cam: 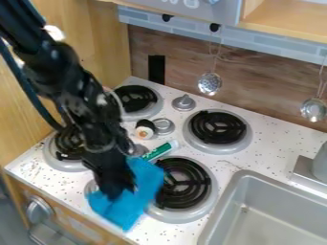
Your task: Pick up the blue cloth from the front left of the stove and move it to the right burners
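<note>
The black gripper (117, 184) hangs down over the front left of the stovetop, right against a blue cloth (144, 184). The cloth spreads around the gripper's lower end and partly overlaps the left edge of the front right burner. Whether the cloth is held or only touched, I cannot tell. Just behind the cloth lies a green and white marker-like tube (159, 150), slanting up to the right. Behind the tube, a small sushi-like toy (145, 129) with a dark band sits between the burners.
Black coil burners (219, 127) stand around the gripper, one partly behind the arm. Silver knobs (184, 102) rise between them. A grey sink (275, 210) is at the front right. Metal strainers (209, 83) hang along the back wall, and a wooden wall (96, 43) borders the left.
</note>
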Controlling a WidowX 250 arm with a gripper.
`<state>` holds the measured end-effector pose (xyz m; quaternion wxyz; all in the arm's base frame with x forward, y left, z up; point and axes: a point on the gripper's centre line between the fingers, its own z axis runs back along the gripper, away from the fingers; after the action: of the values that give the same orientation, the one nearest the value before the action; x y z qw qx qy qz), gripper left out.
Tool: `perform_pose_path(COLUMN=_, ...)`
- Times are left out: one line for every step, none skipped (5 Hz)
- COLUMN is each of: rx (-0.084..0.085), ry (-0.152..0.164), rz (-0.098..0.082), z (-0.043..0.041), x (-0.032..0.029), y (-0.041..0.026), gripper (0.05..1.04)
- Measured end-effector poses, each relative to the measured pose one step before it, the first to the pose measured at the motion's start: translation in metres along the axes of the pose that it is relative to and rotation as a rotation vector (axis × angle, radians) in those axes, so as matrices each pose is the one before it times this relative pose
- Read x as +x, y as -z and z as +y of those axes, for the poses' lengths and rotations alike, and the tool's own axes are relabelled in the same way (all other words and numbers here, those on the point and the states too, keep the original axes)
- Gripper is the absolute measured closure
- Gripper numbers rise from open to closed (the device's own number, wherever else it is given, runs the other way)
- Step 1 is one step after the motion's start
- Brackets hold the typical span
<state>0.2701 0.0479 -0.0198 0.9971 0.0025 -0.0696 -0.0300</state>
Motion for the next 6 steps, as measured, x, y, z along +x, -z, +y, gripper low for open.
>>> perform_pose_path(rx=0.062, ry=-0.0937, rz=-0.0243, z=0.03127, x=0.00659, y=-0.00632, gripper=0.988)
perform_pose_path(rx=0.0332, ry=-0.0549, rz=-0.0168, z=0.02151, x=0.00493, y=-0.00547, gripper=0.988)
perform_pose_path(rx=0.0205, ry=-0.038, rz=-0.0278, z=0.01221, x=0.00844, y=-0.00616, gripper=0.988)
perform_pose_path(rx=-0.0106, ry=-0.0256, rz=-0.024, z=0.00497, x=0.00499, y=-0.00834, gripper=0.988)
perform_pose_path(rx=-0.0348, ry=0.0056, rz=0.002, z=-0.00622, x=0.00023, y=-0.00158, gripper=0.988)
perform_pose_path(rx=-0.0619, ry=0.0366, rz=-0.0034, z=-0.02899, x=0.00414, y=-0.00708, gripper=0.988)
